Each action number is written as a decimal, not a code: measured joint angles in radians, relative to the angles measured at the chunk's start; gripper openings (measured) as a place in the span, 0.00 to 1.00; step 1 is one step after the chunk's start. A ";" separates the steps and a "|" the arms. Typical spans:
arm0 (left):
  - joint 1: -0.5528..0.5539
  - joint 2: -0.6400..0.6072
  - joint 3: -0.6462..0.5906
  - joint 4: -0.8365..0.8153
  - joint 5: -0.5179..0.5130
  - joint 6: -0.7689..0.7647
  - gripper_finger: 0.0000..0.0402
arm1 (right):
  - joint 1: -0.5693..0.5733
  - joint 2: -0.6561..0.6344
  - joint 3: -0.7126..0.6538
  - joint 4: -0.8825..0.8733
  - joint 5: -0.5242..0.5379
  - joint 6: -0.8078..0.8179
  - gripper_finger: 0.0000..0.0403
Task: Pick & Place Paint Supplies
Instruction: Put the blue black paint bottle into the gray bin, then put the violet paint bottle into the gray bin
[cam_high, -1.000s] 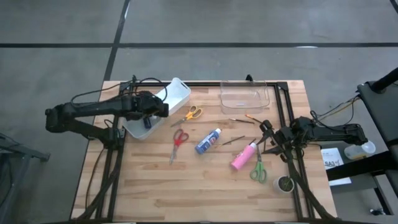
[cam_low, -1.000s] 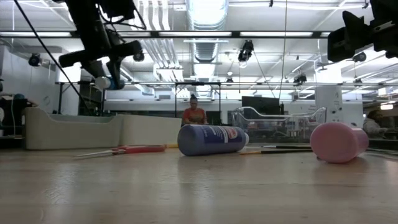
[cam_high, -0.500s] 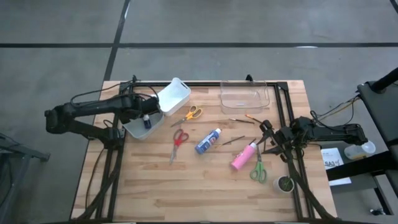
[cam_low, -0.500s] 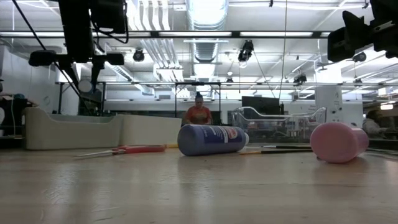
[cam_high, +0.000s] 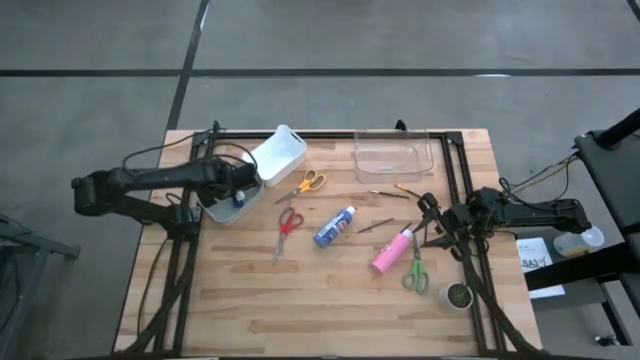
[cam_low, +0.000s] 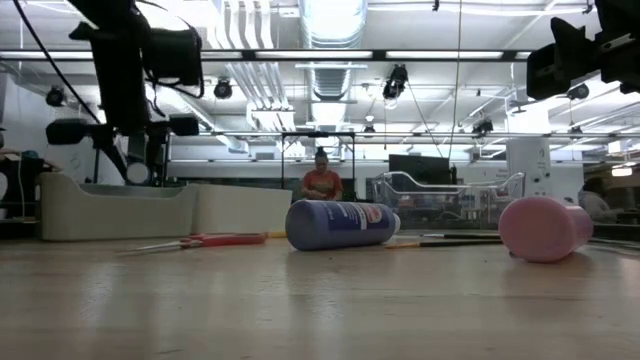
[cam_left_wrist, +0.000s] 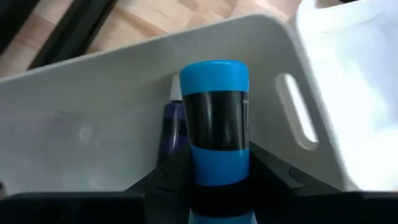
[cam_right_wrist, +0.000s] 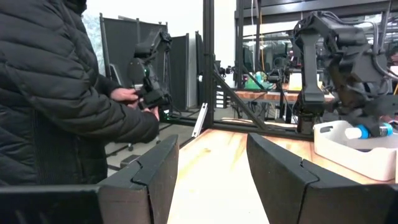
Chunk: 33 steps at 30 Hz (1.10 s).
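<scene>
My left gripper hangs over the white bin at the table's far left, shut on a bright blue bottle with a black band, also in the right wrist view. Behind it in the bin lies a dark blue bottle with a pale cap. On the wood lie a blue-and-white tube, a pink bottle and thin brown paintbrushes. My right gripper waits open at the right, beside the pink bottle. My left gripper pinches the blue bottle between its two fingers, one on each side of its lower blue part. It comes at the bin slanting steeply down from the table's left side. The bottle's rounded blue end sticks out past the fingertips; whether it touches the bin, I cannot tell.
Yellow scissors, red scissors and green scissors lie among the supplies. A clear tray stands at the far edge. A person in a dark jacket stands beyond the table; another sits far behind it.
My left gripper has sunk toward the white bin with the blue bottle and rolled its wrist, drawing back a little toward the table's left. The bottle now sits lower, at the bin's opening.
</scene>
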 joint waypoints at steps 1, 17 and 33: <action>0.002 0.000 -0.018 0.018 -0.006 0.008 0.31 | 0.000 0.000 0.000 0.000 0.000 0.000 0.47; 0.012 -0.001 -0.221 0.381 -0.025 0.082 0.35 | 0.000 0.000 0.000 0.000 0.000 0.000 0.47; 0.012 -0.003 -0.211 0.384 -0.025 0.168 0.62 | 0.000 0.000 0.000 0.000 0.000 0.000 0.47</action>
